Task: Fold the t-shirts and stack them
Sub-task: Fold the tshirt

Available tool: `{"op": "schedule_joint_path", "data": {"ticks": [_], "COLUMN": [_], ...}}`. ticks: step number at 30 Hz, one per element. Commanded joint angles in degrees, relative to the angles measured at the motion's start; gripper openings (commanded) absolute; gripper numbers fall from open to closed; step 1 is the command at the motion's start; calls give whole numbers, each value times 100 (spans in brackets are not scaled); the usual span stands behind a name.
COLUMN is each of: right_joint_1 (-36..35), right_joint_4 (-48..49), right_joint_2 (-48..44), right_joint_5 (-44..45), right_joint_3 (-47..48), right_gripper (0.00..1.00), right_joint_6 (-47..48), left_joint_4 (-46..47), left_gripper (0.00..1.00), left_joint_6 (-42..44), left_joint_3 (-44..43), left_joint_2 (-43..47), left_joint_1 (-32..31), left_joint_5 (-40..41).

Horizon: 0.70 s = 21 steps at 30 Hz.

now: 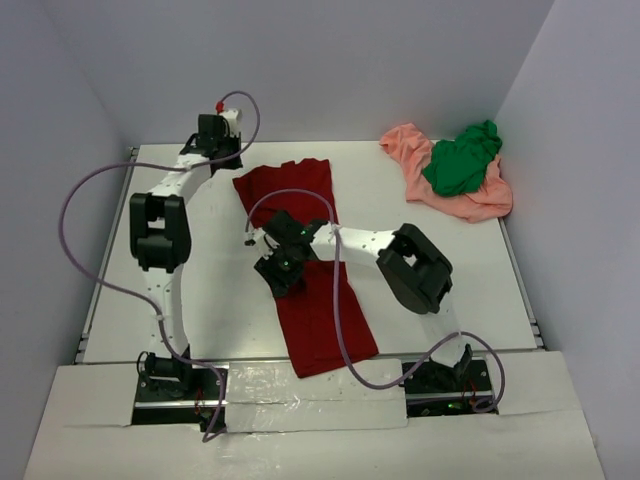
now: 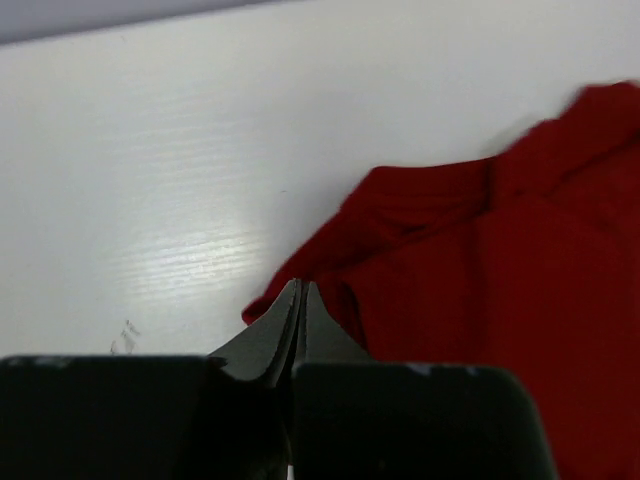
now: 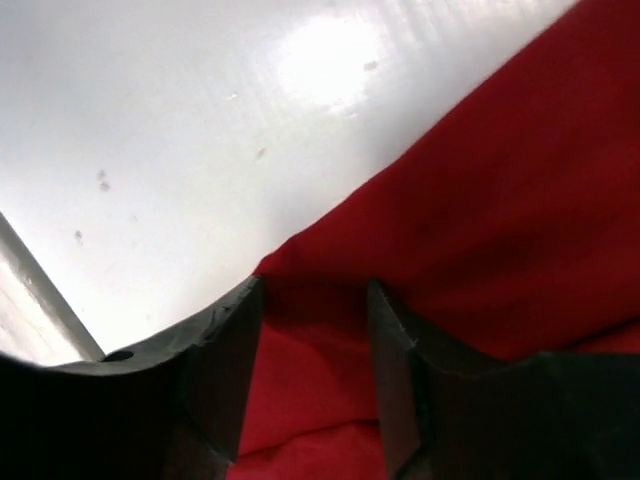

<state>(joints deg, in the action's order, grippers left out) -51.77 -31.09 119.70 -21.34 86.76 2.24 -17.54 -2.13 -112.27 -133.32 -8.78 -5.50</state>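
Note:
The dark red t-shirt [image 1: 318, 300] lies as a long strip down the middle of the table [image 1: 215, 300]. My left gripper [image 1: 228, 158] is at the shirt's far left corner. In the left wrist view its jaws are pressed together [image 2: 298, 286] in the air just off that corner [image 2: 450, 280], and the cloth lies on the table below the tips. My right gripper [image 1: 281, 268] hovers over the strip's left edge. Its jaws stand open [image 3: 315, 300] over the red cloth [image 3: 500, 200], gripping nothing. The green t-shirt [image 1: 462, 160] lies crumpled on the salmon-pink one [image 1: 478, 203] at the back right.
Grey walls close in the table at the back and on both sides. Purple cables [image 1: 340, 330] loop from both arms, and the right one crosses the red shirt. The right arm's elbow [image 1: 415, 268] sits just right of the strip.

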Motion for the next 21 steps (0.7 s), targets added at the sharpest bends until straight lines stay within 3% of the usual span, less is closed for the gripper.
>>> {"op": "schedule_joint_path", "data": {"ticks": [1, 7, 8, 11, 14, 21], "right_joint_1": [-79, 131, 193, 631, 1352, 2434], "right_joint_4": [1471, 1738, 1721, 1405, 580, 710], "right_joint_2": [-1103, -1546, -1572, -1625, -1564, -2644], "right_joint_5": [252, 1271, 1795, 2116, 1793, 1764], "right_joint_3": [-640, -292, -248, 24, 455, -379], "right_gripper": [55, 55, 55, 53, 50, 48], "right_joint_6": [224, 453, 479, 279, -153, 39], "left_joint_4": [1311, 2569, 2789, 2485, 2299, 1773], "left_gripper": [0, 0, 0, 0, 0, 0], "left_joint_6": [-384, -1129, -1201, -1211, -1403, -1448], "left_joint_3": [677, 2312, 2584, 2439, 2254, 1358], "left_joint_2": [1857, 3073, 3083, 2708, 2111, 861], "left_joint_1": [-142, -230, -265, -546, -599, -678], "left_joint_5": [-294, -977, -1119, -1217, -1672, -2270]}}
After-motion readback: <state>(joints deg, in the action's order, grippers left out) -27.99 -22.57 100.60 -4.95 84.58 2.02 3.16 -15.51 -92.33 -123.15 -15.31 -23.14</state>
